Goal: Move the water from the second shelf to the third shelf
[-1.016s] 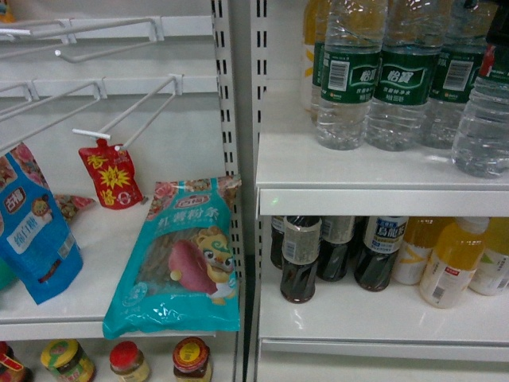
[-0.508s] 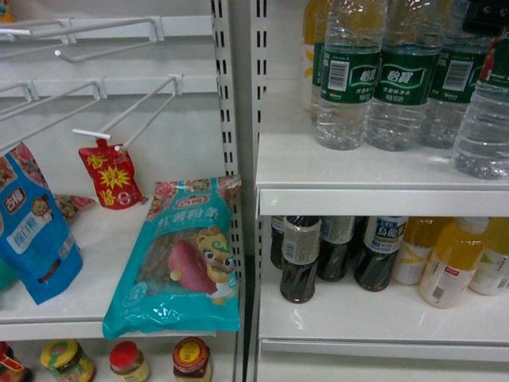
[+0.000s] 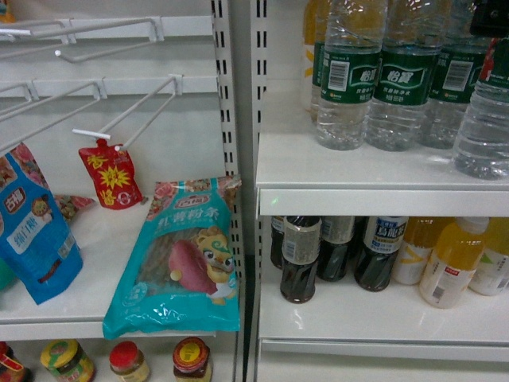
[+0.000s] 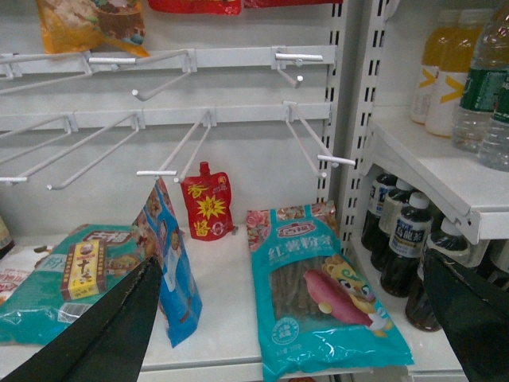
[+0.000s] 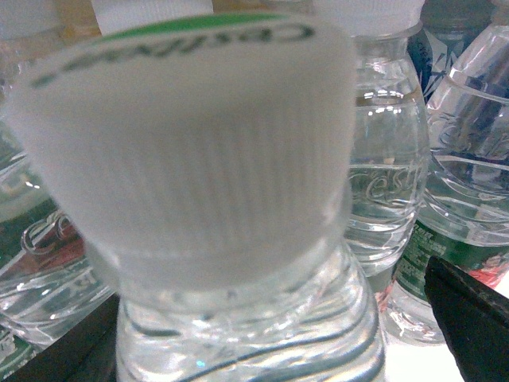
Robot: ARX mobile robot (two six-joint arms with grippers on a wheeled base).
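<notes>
On the upper right shelf [image 3: 358, 171], at its far right end, stands the water [image 3: 485, 119] beside its green-labelled twins. Right pincer [image 3: 493, 17] hangs around its white cap [image 5: 191, 135], fingers flanking it; whether it grips, I cannot tell. Left pincer [image 4: 302, 318] is spread wide before the noodle packet [image 4: 318, 294].

Our head view cuts the water [image 3: 485, 119] off at the right edge, its cap out of frame and the right gripper [image 3: 495, 16] only partly in view above it. Up close its white cap [image 5: 187, 143] blurs, hiding whether the gripper touches it.
</notes>
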